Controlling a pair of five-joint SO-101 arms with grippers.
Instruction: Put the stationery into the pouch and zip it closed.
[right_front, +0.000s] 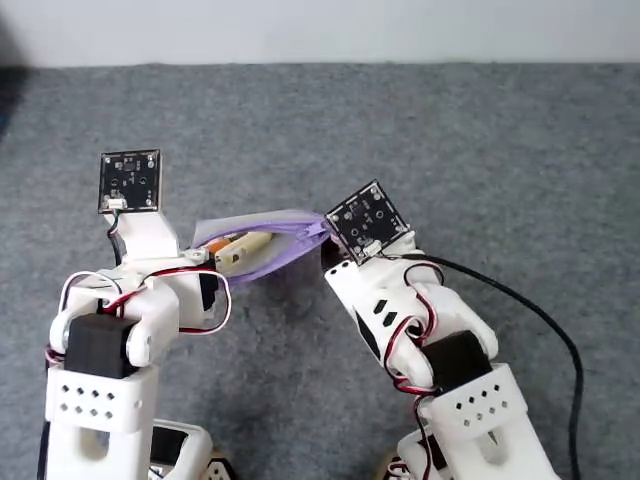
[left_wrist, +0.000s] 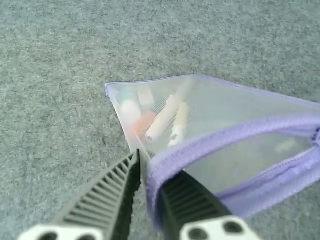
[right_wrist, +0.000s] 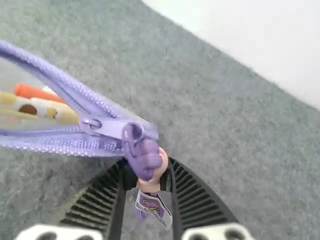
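Grey carpet (right_front: 500, 150), white wall (right_front: 300, 30) behind

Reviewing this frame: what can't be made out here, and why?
High view: where each arm grips the pouch, covered by the left gripper's body and the right wrist camera board.
Left wrist view: the stationery, hazy through the translucent pouch wall; count unclear.
Right wrist view: how far the pouch is unzipped, cut off at the picture's edge beyond the zipper pull in the right hand.

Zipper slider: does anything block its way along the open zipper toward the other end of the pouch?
Nothing visible blocks the slider. The pens lie inside the pouch, not across its opening.
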